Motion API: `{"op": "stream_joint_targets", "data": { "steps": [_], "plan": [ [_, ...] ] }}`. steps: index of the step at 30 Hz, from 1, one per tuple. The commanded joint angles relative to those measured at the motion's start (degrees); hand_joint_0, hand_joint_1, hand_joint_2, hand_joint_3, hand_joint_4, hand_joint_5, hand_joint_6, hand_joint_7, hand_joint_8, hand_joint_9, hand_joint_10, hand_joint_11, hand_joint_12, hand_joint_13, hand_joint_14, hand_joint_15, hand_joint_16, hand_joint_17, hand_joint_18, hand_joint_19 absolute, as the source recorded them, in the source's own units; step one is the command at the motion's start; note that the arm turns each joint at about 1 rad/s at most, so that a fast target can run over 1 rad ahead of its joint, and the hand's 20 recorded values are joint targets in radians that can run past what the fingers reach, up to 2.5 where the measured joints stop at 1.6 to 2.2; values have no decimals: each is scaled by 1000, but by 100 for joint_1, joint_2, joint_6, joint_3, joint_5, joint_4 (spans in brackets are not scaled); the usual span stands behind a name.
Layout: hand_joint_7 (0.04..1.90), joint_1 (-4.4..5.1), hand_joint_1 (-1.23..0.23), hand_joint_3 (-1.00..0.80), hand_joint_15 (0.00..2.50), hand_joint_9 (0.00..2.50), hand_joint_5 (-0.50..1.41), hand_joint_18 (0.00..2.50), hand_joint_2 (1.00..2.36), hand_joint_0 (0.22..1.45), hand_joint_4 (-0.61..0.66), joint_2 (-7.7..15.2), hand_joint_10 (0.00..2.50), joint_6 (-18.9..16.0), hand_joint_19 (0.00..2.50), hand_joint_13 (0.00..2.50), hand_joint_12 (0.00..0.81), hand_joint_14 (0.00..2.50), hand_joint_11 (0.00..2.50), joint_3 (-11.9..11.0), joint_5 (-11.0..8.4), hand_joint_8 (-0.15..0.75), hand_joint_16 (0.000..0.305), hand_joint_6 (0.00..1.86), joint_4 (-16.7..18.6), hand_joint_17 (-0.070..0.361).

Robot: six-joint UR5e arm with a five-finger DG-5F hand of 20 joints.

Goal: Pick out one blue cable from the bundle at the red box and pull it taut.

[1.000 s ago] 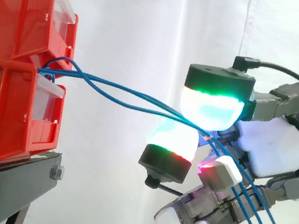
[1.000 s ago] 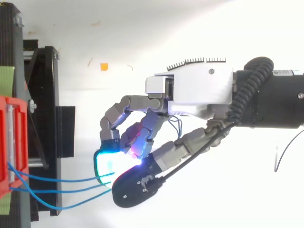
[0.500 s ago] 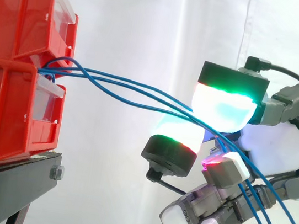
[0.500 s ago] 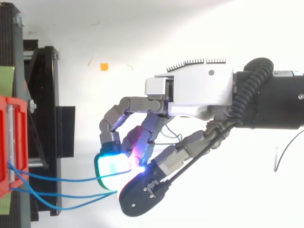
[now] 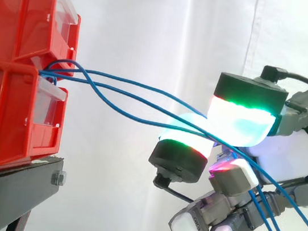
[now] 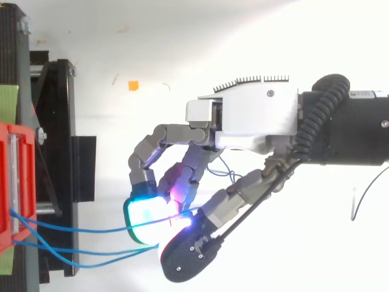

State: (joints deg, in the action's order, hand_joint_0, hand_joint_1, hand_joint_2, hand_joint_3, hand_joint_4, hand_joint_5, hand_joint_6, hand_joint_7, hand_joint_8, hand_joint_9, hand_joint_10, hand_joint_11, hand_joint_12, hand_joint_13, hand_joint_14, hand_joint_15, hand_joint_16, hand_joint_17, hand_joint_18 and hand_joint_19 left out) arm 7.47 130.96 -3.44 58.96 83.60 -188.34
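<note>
Hand: right of red box, well apart. Two glowing pads have all three blue cables between them, other fingers curled below.
Bundle: three blue lines fan from box front to hand, all sagging, none taut.
Risk 1: cable slips from pads if pull is quick; grip looks thin.
Risk 2: two of the lines cross the lower fingers and may drag along w/ pull.
Risk 3: hard tug could shift box on stand.
</note>
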Motion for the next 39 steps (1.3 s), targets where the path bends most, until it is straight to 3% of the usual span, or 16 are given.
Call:
{"op": "stream_joint_targets", "data": {
  "steps": [1,7,9,14,23,30,39],
  "plan": [
    [951,0,-974,-500,254,1108,-176,815,1000,772,-29,0,23,-7,323,754,186,11,727,1,-2,272,30,946,-1,67],
    [906,0,-994,-500,278,1047,-188,821,1000,723,11,0,23,1,331,760,210,11,725,1,-10,266,32,946,-1,72],
    [880,0,-977,-500,294,1049,-189,822,1000,637,36,0,23,1,363,761,211,11,720,1,-10,271,33,940,-1,75],
    [823,0,-806,-500,286,1119,-170,837,1000,510,97,0,23,1,378,766,214,10,717,1,-10,300,37,890,-1,83],
    [913,0,-572,-500,281,1185,-135,746,1000,563,57,0,23,1,402,735,180,10,700,1,-19,299,31,842,-1,71],
    [946,0,-639,-493,278,1187,-131,720,1001,616,22,0,22,1,404,724,174,10,707,1,-19,296,30,849,-1,68],
    [1024,0,-728,-226,279,1239,-102,722,1021,594,-56,0,22,1,411,727,174,10,708,1,-19,290,31,884,-1,71]
  ]
}}
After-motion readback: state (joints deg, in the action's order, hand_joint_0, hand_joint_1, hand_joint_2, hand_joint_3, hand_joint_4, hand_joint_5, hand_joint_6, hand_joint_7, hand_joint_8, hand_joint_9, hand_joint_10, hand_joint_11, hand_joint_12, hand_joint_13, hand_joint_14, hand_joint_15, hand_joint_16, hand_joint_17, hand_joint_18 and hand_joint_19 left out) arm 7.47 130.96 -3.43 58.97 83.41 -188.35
